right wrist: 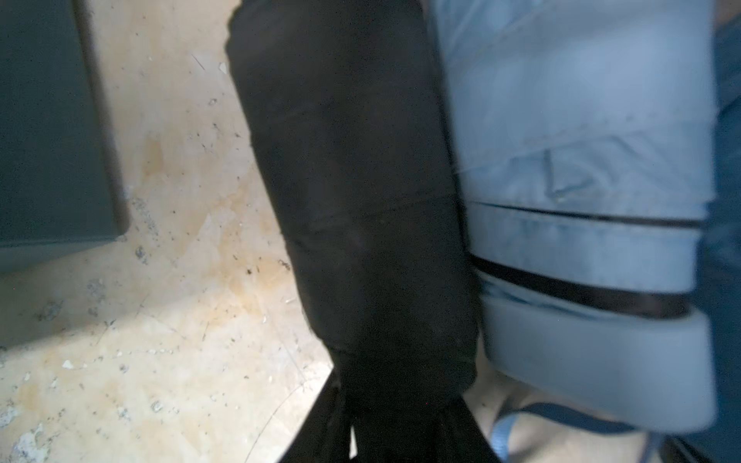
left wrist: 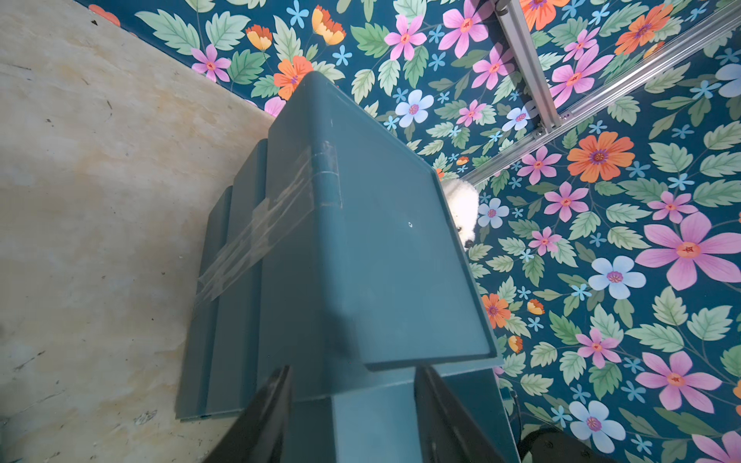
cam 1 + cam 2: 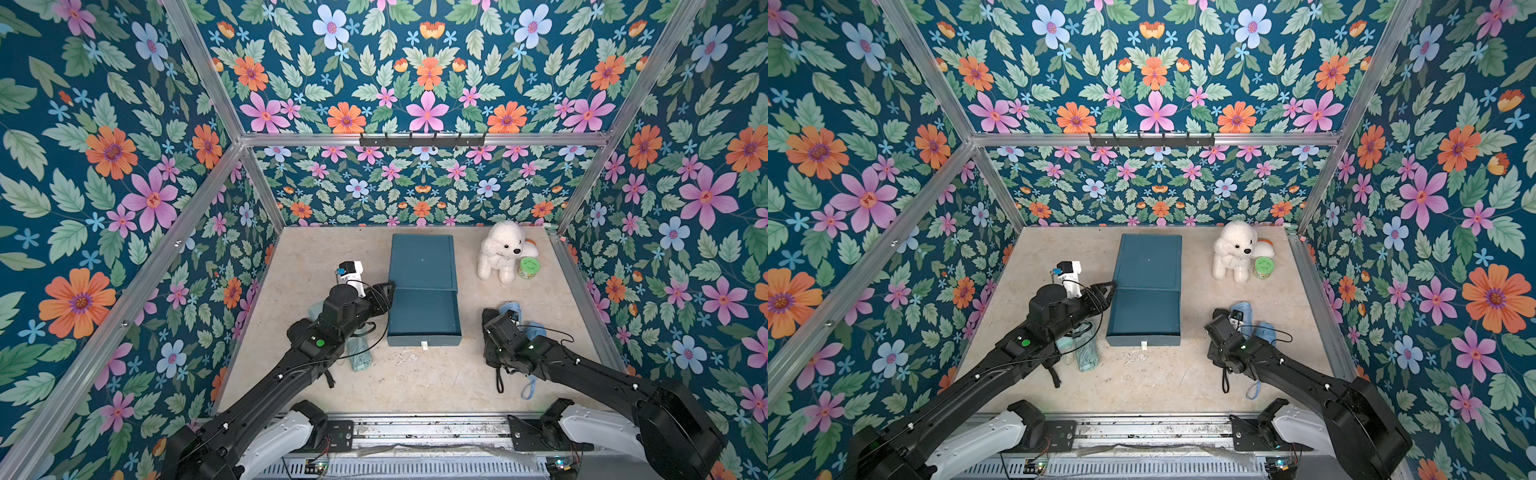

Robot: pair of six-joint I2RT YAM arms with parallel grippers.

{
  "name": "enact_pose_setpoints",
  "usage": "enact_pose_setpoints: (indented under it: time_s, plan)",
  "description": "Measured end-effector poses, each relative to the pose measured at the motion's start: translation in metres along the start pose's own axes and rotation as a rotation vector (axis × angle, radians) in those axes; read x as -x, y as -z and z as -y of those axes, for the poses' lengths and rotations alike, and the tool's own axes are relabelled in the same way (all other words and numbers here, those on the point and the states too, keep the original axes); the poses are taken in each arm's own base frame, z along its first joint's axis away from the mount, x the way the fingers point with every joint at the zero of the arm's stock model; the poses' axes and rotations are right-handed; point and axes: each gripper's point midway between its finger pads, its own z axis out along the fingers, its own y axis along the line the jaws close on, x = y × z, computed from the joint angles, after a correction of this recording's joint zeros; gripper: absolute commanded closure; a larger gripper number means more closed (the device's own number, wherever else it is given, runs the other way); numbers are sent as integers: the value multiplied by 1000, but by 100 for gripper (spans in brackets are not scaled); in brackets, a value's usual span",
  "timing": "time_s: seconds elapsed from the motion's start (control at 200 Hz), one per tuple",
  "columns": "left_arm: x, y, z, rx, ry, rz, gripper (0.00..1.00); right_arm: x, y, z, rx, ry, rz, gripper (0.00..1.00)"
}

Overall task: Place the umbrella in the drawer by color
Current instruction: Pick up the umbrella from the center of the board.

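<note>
A teal drawer unit point(image 3: 423, 262) stands mid-table with its drawer point(image 3: 424, 311) pulled toward the front. My left gripper point(image 2: 353, 371) is open at the unit's left side, a corner of the unit between its fingers. A black umbrella point(image 1: 353, 200) lies on the table to the right of the unit. It runs in between the jaws of my right gripper point(image 3: 491, 332), which is shut on it. A light blue umbrella point(image 1: 581, 140) lies right beside it. A green umbrella point(image 3: 358, 353) lies partly under my left arm.
A white plush dog point(image 3: 500, 249) and a small green tin point(image 3: 528, 268) stand at the back right. A black hook rail point(image 3: 422, 140) hangs on the back wall. Floral walls close in the table on three sides.
</note>
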Motion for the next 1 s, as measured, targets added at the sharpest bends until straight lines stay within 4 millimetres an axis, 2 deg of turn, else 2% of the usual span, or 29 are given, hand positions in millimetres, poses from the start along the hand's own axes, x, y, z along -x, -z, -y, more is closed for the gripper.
enact_pose_setpoints:
  time_s: [0.095,0.18,0.285,0.385,0.48,0.605,0.755,0.865,1.0]
  plan:
    - [-1,0,-2,6,-3,0,46,5,4,-1,3,0,22,100]
    - [-2,-1,-3,9,-3,-3,46,9,9,-5,23,-15,43,100]
    - [-3,-2,-4,13,-4,-7,46,2,17,-9,49,5,21,100]
    - [-3,-3,-4,12,-7,-8,46,7,37,-21,91,32,36,100]
    - [-3,-2,-3,8,-12,-10,45,27,70,-43,159,43,100,100]
    - [-4,-2,-1,-3,-22,-10,45,54,124,-71,228,66,194,100]
    - [-7,-2,-1,-16,-23,-18,45,75,207,-114,353,123,295,100]
    - [-10,-2,-3,-14,-26,-25,45,78,251,-144,478,165,300,100]
    - [-11,0,-3,-19,-27,-24,45,64,273,-180,639,213,196,100]
